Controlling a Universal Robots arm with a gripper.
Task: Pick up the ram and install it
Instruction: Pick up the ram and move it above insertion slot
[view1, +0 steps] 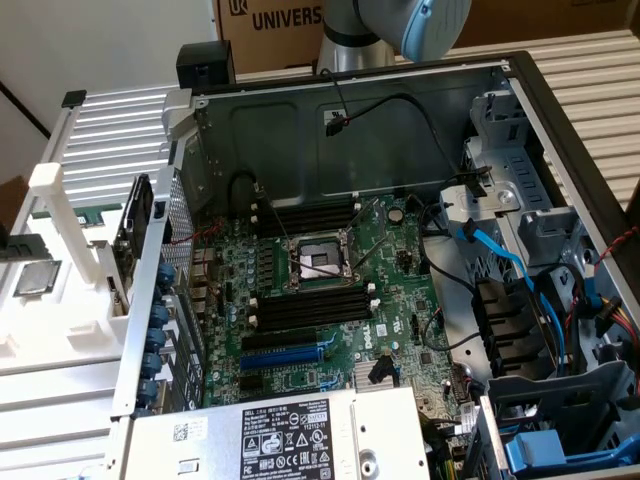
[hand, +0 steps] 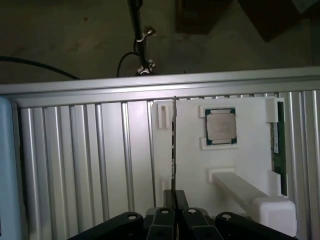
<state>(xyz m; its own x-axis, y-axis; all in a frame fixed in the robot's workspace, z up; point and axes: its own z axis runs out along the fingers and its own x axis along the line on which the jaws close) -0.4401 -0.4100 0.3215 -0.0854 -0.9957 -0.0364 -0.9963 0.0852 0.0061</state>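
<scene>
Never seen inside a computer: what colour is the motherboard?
The motherboard is green; clearest in exterior view.

The arm (view1: 350, 42) shows at the far edge of the exterior view as a silver-grey tube. It ends in a rounded joint (view1: 425, 22) with a pale blue cap, which juts toward the exterior view's right.

In the wrist view the hand (hand: 175, 193) is closed. Its two black fingers (hand: 167, 201) stand pressed close together with only a narrow slit between them. They pinch the ram (hand: 174, 145), seen edge-on, which sticks straight out beyond the fingertips. Behind the fingers, black link bars (hand: 127, 221) with round pivot pins spread out to both sides.
</scene>
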